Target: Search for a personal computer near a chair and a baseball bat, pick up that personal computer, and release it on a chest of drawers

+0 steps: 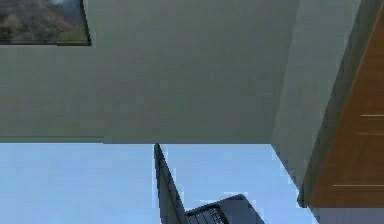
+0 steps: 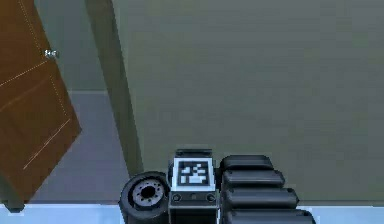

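You are facing the personal computer (image 1: 215, 214), sitting opened at the forward view's bottom, its screen edge-on to you. The gripper (image 2: 148, 196) is showing low at the arm side view's bottom; its jaws' state and any load cannot be told. Reaching in, you are risking clipping that thin upright lid and shoving the machine away.

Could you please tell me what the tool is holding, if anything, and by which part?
It cannot be told: the tool sits at the arm side view's bottom edge, and its far end cannot be made out.
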Tool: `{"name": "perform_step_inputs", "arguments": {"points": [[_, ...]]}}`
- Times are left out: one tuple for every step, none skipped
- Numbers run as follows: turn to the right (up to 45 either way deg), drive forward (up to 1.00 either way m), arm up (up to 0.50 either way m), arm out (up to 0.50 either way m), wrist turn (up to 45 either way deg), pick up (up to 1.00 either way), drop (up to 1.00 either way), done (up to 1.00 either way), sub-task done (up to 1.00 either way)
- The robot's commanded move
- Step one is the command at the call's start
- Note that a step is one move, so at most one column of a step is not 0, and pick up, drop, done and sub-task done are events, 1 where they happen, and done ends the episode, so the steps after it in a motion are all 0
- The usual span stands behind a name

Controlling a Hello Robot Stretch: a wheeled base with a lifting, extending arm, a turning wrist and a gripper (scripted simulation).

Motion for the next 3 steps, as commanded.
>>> {"name": "perform_step_inputs", "arguments": {"points": [[0.0,0.05,0.0,0.0,0.0,0.0,0.0,0.0,0.0],[-45.0,0.0,0.0,0.0,0.0,0.0,0.0,0.0,0.0],[-12.0,0.0,0.0,0.0,0.0,0.0,0.0,0.0,0.0]]}}
